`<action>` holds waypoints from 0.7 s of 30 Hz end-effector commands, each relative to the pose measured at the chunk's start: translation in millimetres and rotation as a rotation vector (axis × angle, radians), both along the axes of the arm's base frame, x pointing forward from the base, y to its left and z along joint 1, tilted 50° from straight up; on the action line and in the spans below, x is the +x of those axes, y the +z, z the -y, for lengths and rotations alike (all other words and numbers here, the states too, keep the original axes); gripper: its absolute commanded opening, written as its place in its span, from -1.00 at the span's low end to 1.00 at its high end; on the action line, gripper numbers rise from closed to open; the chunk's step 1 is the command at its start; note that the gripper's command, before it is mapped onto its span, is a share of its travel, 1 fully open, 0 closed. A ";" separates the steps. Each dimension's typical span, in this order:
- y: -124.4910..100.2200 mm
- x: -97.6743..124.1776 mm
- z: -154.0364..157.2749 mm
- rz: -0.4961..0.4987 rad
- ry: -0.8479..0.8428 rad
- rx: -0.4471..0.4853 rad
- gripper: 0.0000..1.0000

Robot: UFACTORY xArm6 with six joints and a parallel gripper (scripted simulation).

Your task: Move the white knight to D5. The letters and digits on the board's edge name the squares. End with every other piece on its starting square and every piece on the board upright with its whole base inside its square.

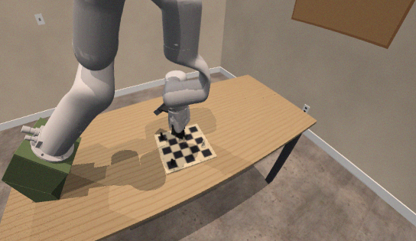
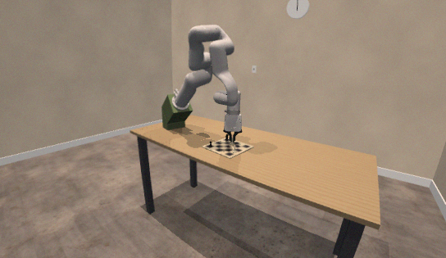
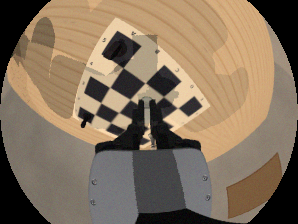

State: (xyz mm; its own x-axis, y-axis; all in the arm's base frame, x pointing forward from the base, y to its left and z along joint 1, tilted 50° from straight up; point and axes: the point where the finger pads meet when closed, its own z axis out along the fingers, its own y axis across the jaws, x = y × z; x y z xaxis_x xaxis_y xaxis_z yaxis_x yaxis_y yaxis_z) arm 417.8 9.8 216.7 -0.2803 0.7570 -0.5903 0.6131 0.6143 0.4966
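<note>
The small chessboard (image 1: pixel 185 148) lies on the wooden table; it also shows in the exterior view (image 2: pixel 228 147) and the wrist view (image 3: pixel 136 86). My gripper (image 1: pixel 178 133) stands upright over the board's far edge, its fingertips down at the board. In the wrist view the dark fingers are shut on a small pale piece (image 3: pixel 147 103), which looks like the white knight; its shape is mostly hidden by the fingers. Black pieces stand at the far left corner (image 1: pixel 162 136) and the near left corner (image 1: pixel 173 164). The edge letters are too small to read.
Another small pale piece (image 1: pixel 203 143) stands near the board's right edge. The arm's green base block (image 1: pixel 36 170) sits at the table's left end. The table's front edge runs close below the board.
</note>
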 end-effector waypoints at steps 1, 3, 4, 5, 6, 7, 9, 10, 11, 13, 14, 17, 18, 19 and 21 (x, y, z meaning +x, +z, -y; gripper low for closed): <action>11.0 -11.2 -3.7 -0.002 0.000 0.000 -1.00; 16.2 -17.2 -5.5 -0.002 0.000 0.000 -1.00; 16.2 -17.2 -5.5 -0.002 0.000 0.000 -1.00; 16.2 -17.2 -5.5 -0.002 0.000 0.000 -1.00; 19.0 -20.4 -6.5 -0.002 0.000 0.000 -1.00; 21.9 -23.9 -7.5 -0.002 0.000 0.000 -1.00; 28.3 -31.2 -9.7 -0.002 0.000 0.000 -1.00; 31.7 -35.2 -10.9 -0.002 0.000 0.000 -1.00; 35.3 -39.3 -12.2 -0.002 0.000 0.000 -1.00; 42.7 -47.9 -14.8 -0.002 0.000 0.000 -1.00; 46.2 -51.9 -16.0 -0.002 0.000 0.000 -1.00; 54.2 -61.1 -18.8 -0.002 0.000 0.000 -1.00; 55.9 -63.2 -19.4 -0.002 0.000 0.000 -1.00; 57.2 -64.7 -19.8 -0.002 0.000 0.000 -1.00; 58.2 -65.8 -20.2 -0.002 0.000 0.000 -1.00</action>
State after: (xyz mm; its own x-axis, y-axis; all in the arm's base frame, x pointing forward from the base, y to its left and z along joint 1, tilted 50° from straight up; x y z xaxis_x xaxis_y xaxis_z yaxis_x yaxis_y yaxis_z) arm 367.3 27.9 260.7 -0.2661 0.7566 -0.5973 0.5912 0.6175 0.5188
